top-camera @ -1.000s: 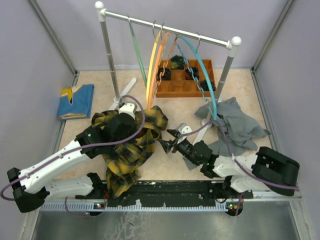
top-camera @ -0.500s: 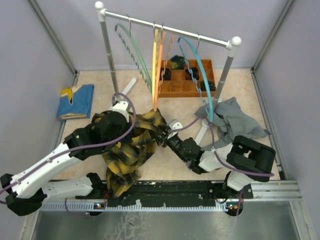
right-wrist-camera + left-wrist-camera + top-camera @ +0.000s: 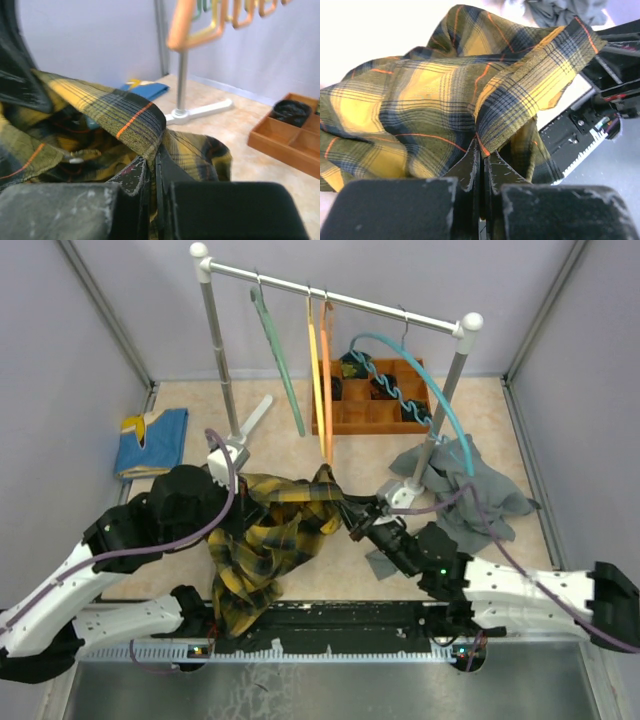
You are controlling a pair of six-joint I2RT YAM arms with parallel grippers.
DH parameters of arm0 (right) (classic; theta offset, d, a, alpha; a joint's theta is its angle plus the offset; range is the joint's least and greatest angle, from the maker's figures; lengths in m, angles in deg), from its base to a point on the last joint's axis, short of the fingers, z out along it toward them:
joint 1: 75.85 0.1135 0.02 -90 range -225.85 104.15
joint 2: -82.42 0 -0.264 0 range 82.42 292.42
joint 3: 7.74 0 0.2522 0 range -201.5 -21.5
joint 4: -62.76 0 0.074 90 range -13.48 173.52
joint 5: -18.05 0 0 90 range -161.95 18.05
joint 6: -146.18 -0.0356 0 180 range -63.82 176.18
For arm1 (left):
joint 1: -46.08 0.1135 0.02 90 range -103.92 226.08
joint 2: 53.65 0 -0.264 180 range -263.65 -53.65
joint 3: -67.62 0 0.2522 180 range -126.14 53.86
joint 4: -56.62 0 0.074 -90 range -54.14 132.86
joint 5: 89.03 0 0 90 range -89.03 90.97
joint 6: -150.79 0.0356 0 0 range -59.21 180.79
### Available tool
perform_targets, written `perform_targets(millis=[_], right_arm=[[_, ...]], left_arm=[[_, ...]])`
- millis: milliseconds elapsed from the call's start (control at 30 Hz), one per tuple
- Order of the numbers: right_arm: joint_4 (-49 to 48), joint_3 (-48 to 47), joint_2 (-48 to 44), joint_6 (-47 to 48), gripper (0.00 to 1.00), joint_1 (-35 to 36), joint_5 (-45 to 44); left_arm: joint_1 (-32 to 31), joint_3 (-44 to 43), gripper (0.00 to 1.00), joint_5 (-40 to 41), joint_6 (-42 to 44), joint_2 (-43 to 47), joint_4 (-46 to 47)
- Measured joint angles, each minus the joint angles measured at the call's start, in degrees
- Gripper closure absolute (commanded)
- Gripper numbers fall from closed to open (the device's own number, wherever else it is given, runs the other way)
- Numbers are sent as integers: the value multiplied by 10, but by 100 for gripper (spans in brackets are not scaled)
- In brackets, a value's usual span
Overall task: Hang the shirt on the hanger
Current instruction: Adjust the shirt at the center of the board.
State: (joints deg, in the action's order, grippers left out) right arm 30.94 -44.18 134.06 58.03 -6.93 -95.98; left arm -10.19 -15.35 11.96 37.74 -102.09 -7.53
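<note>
Your left pincer [image 3: 481,150] and right pincer [image 3: 152,162] are each clamped on the plaid shirt [image 3: 270,530], stretched between them; the teal hanger [image 3: 432,378] hangs beyond, nearer your left arm.

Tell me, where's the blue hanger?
In the top view, the light blue hanger hangs at the right end of the rail, right of the orange hanger, near the grey cloth.

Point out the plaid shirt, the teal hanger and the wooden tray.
plaid shirt [image 3: 268,532]: top external view, on the bunched body of the fabric.
teal hanger [image 3: 408,352]: top external view, on its upper curved arm.
wooden tray [image 3: 360,427]: top external view, on its near rim.
</note>
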Motion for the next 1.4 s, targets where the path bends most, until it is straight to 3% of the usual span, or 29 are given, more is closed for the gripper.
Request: perform_targets(millis=[100, 233, 467, 767, 1067, 1233, 1400], right_arm=[[126, -28, -93, -3, 100, 41, -2], [279, -83, -150, -1, 100, 120, -24], [466, -316, -84, 17, 100, 158, -53], [574, -690, 81, 107, 100, 159, -104], [648, -1024, 250, 226, 100, 160, -123], [665, -1130, 302, 273, 100, 160, -122], [658, -1143, 310, 313, 100, 160, -120]], left_arm=[[0, -6, 100, -26, 23, 17, 1], [-3, -16, 100, -50, 52, 37, 2], [-3, -124, 100, -58, 106, 1, 14], [-4, -396, 100, 10, 203, -133, 72], [-6, -579, 100, 63, 298, -250, 148], [-6, -614, 100, 75, 344, -284, 207], [-7, -644, 100, 93, 412, -316, 273]])
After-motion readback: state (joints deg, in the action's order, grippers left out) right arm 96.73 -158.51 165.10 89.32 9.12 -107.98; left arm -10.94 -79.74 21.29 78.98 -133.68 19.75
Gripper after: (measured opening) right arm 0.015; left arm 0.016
